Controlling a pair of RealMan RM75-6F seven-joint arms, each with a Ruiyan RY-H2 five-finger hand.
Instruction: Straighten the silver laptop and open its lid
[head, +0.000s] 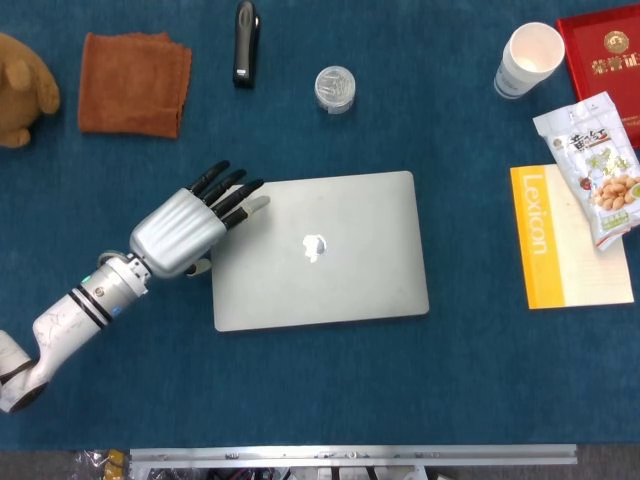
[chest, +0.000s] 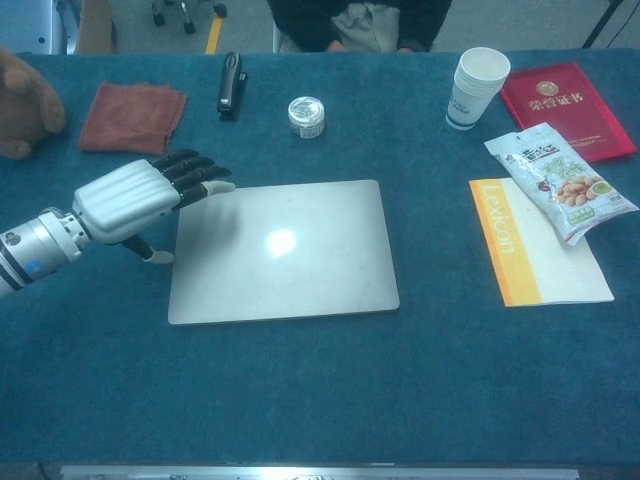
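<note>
The silver laptop (head: 320, 250) lies closed, slightly askew, on the blue table (head: 320, 390). At its left edge the left hand (head: 185, 228) rests with fingers (head: 232, 190) spread, holding nothing, tips touching the lid's far corner. Beyond sit a stapler (head: 245, 42) and an orange cloth (head: 134, 83).

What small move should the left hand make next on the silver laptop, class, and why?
Probably a slight further nudge to square it. The silver laptop lies closed and slightly skewed on the table, and the left hand rests at its far left corner with fingers extended over the lid. Opening should wait until it sits straight.
</note>
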